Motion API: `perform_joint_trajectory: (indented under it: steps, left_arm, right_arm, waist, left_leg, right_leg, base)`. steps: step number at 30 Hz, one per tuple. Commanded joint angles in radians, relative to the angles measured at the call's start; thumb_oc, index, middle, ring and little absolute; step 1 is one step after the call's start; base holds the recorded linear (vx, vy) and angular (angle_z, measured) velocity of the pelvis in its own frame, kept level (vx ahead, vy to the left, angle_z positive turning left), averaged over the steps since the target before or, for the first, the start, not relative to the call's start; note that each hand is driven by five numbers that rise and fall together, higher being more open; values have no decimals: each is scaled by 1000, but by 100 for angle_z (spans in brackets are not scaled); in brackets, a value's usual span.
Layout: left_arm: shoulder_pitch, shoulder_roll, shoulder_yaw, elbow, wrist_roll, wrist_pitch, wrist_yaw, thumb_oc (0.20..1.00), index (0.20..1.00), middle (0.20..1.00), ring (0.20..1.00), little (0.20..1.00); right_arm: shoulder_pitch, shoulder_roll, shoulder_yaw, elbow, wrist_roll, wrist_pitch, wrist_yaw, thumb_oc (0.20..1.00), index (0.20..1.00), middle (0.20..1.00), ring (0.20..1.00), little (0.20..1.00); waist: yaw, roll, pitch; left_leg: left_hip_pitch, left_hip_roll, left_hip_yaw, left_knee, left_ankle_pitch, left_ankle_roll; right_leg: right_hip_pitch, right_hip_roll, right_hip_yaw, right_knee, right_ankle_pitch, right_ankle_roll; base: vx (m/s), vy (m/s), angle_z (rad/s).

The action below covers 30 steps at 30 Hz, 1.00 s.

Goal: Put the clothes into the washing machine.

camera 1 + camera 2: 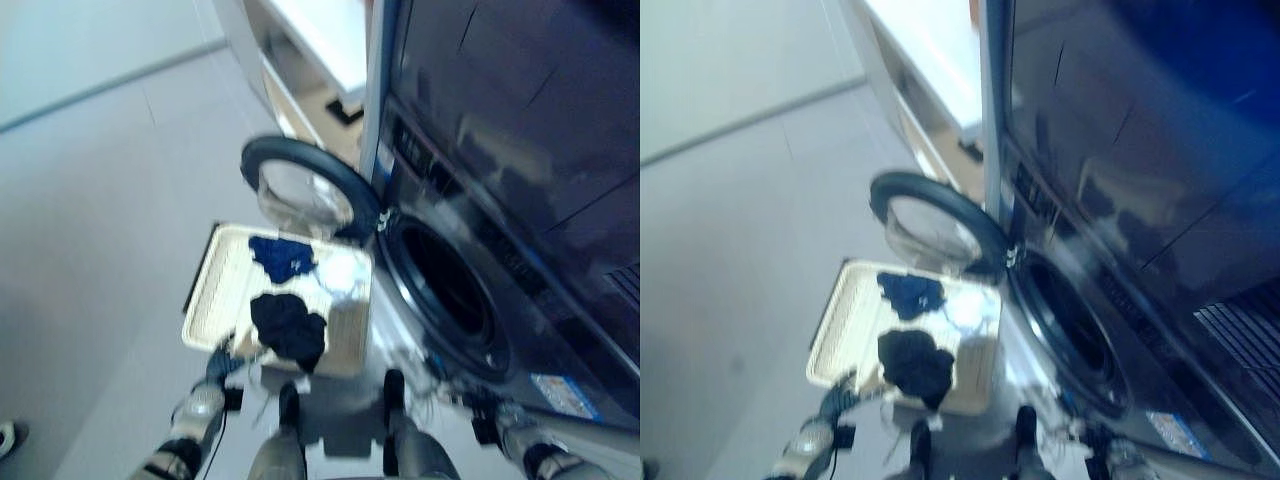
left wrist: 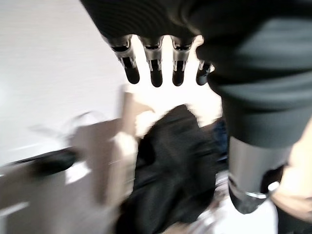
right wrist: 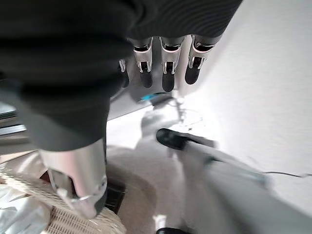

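Open washer door (image 1: 300, 185) over basket (image 1: 215, 290) of clothes (image 1: 288, 327), white shelving (image 1: 310, 45) behind

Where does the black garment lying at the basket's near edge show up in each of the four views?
Left eye view: black garment, lower centre, draped over the cream basket rim.
Right eye view: the same garment, lower centre-left.
Left wrist view: the dark heap just past the left hand fingers.
Right wrist view: I can't find it; a basket corner shows.
Shared landmark: the basket.
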Motion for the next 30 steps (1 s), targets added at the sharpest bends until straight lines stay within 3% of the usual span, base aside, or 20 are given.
perform_joint_trajectory:
  steps: [1,5,8,12,15,23,30]
  left_arm:
    - [-67,57,20,-28,11,-95,130,1000,1000,1000,1000,1000]
    - [-183,108,22,-92,124,-118,276,1000,1000,1000,1000,1000]
    - [-223,137,8,-110,189,-119,341,1000,1000,1000,1000,1000]
    - [-313,204,-49,-150,400,-88,461,1000,1000,1000,1000,1000]
    - [-351,229,-76,-157,465,-71,478,1000,1000,1000,1000,1000]
    - [-480,313,-208,-113,621,-2,380,1000,1000,1000,1000,1000]
    - [-547,337,-320,-68,627,21,230,1000,1000,1000,1000,1000]
  right_arm:
    - [-10,-30,37,-4,71,-16,-26,1000,1000,1000,1000,1000]
    - [-98,-70,35,5,102,-14,-23,1000,1000,1000,1000,1000]
    - [-111,-78,43,2,109,-24,-24,1000,1000,1000,1000,1000]
    - [-141,-94,60,-23,145,-44,-37,1000,1000,1000,1000,1000]
    - [-160,-101,63,-33,156,-53,-38,1000,1000,1000,1000,1000]
    - [-224,-144,72,-68,166,-69,-22,1000,1000,1000,1000,1000]
    - [-274,-180,86,-80,166,-66,-15,1000,1000,1000,1000,1000]
  waist:
    - [17,-42,11]
    - [26,-50,67]
    - [26,-56,67]
    - [25,-71,67]
    - [22,-76,67]
    - [2,-75,67]
    - [-13,-58,67]
  left_leg:
    - [-63,-100,-29,25,-27,86]
    - [-216,-121,-43,119,-25,84]
    - [-281,-122,-43,147,-22,83]
    - [-421,-134,-57,215,-22,80]
    - [-469,-138,-58,241,-26,78]
    - [-601,-143,-53,301,-28,73]
    - [-680,-145,-45,326,-22,70]
  right_leg:
    - [-85,13,20,158,-117,50]
    - [-231,1,-5,243,-117,61]
    - [-292,0,-10,272,-118,64]
    - [-418,6,-19,322,-113,65]
    - [-460,5,-25,336,-109,66]
    - [-580,9,-34,369,-95,71]
    - [-658,12,-31,394,-92,68]
  base:
    - [-140,10,11]
    - [-123,18,2]
    - [-59,-7,1]
    - [-50,-43,8]
    - [-20,-23,3]
    - [-7,6,1]
    - [2,33,1]
